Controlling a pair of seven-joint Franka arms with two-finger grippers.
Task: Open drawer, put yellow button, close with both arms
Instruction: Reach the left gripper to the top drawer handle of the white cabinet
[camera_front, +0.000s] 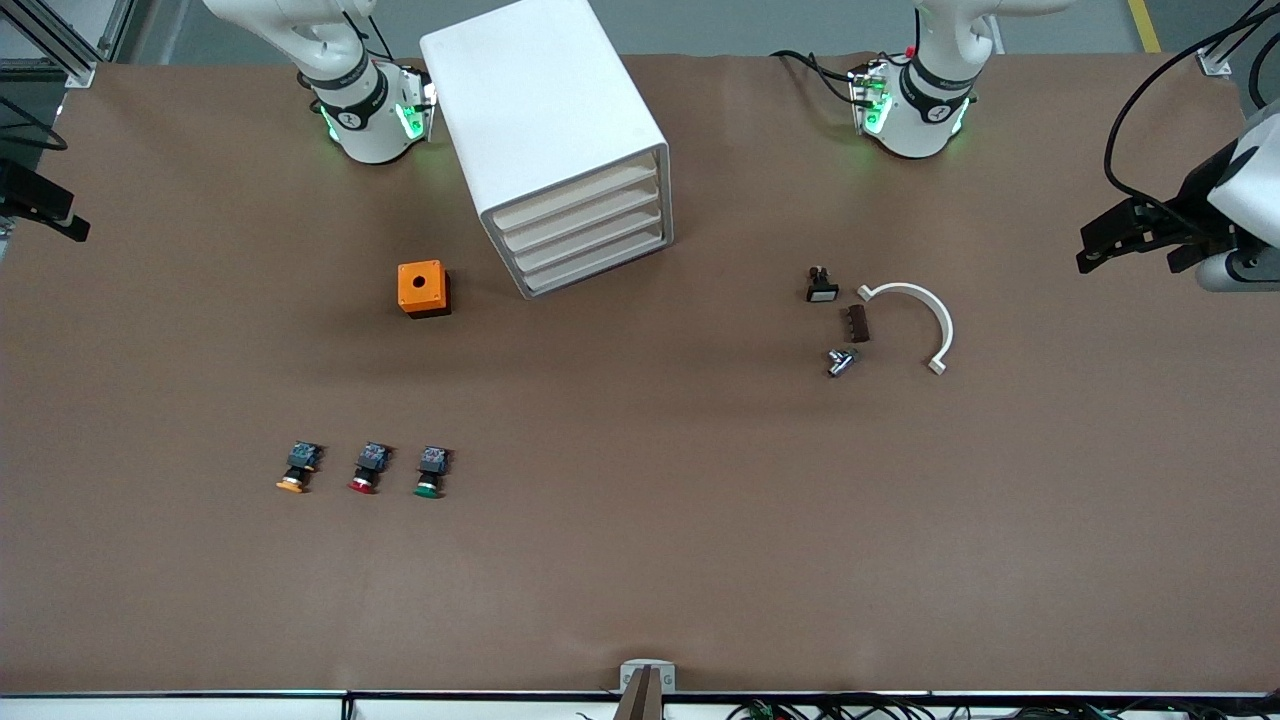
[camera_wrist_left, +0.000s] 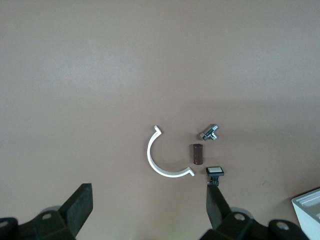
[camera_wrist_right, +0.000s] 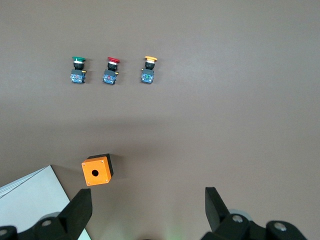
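Observation:
The white cabinet (camera_front: 545, 110) stands between the two arm bases, and all its drawers (camera_front: 585, 225) are pushed in. The yellow button (camera_front: 297, 468) lies in a row with two other buttons toward the right arm's end, nearer the front camera than the cabinet; the right wrist view also shows the yellow button (camera_wrist_right: 148, 68). My right gripper (camera_wrist_right: 148, 200) hangs open and empty high over the table at the right arm's end (camera_front: 70, 225). My left gripper (camera_wrist_left: 149, 200) is open and empty too, high over the left arm's end (camera_front: 1100, 245).
A red button (camera_front: 368, 468) and a green button (camera_front: 431, 472) lie beside the yellow one. An orange box (camera_front: 421, 287) with a round hole sits beside the cabinet. Toward the left arm's end lie a white curved clamp (camera_front: 925, 310), a brown block (camera_front: 857, 323), a silver fitting (camera_front: 841, 361) and a white-capped part (camera_front: 821, 287).

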